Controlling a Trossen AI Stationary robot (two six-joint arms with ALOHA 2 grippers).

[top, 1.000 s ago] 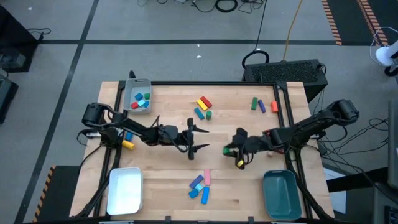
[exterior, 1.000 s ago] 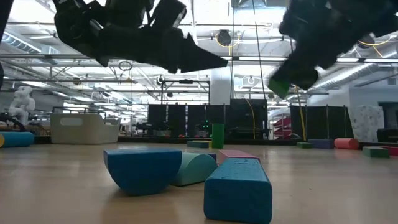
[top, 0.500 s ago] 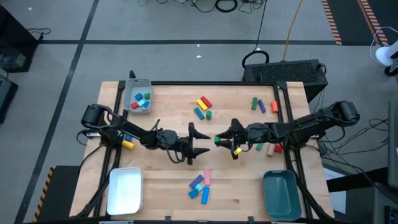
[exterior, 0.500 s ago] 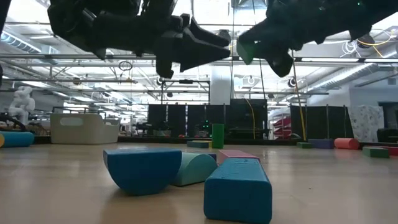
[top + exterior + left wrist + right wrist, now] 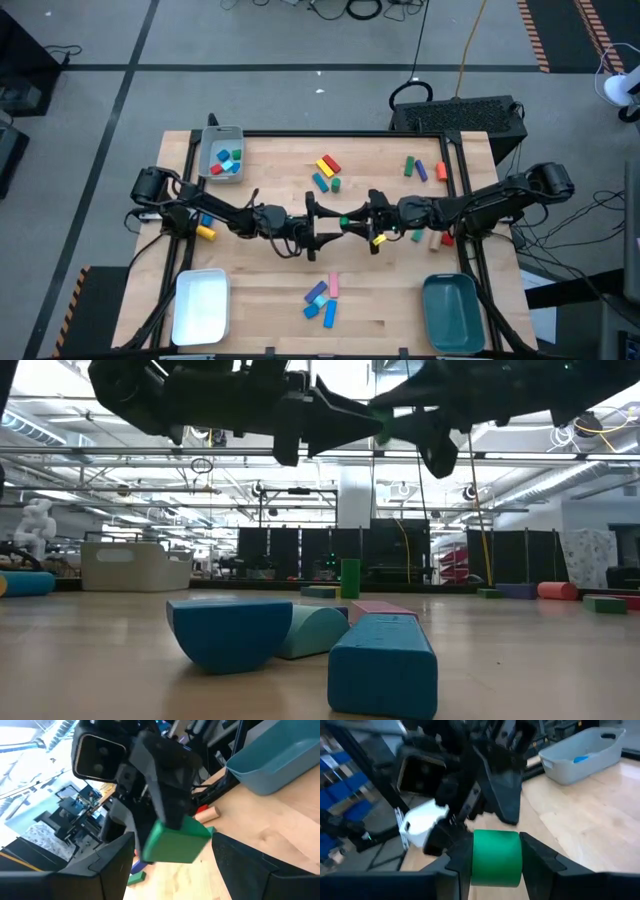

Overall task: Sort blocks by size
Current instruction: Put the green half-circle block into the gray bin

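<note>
A small green block (image 5: 344, 221) hangs in the air over the middle of the table, with my right gripper (image 5: 353, 221) shut on it. My left gripper (image 5: 330, 223) meets it from the other side, open. Its two fingers (image 5: 117, 865) stand on either side of the green block (image 5: 175, 841). In the low view both grippers are high above the tabletop, with the green block (image 5: 384, 426) between them. More blocks lie in loose groups at the far middle (image 5: 325, 172), near middle (image 5: 322, 297) and far right (image 5: 420, 168). My right gripper pinches the green block by two opposite sides (image 5: 476, 860) between its two fingers (image 5: 537, 862). It comes in about level from the table's right. The block is lifted clear of the table. My left gripper: I cannot tell whether its fingers touch the block.
A grey tray (image 5: 212, 140) with several blocks stands at the far left. A white tray (image 5: 202, 305) is at the near left and a teal tray (image 5: 455, 312) at the near right. A yellow block (image 5: 205, 232) lies under the left arm. A few blocks (image 5: 435, 238) lie under the right arm.
My right gripper has risen and tipped from slanting down to about level. It has carried the green block toward the table's left, up to my left gripper. My left gripper has risen and tipped up to about level, and the block now sits between its open fingers.
</note>
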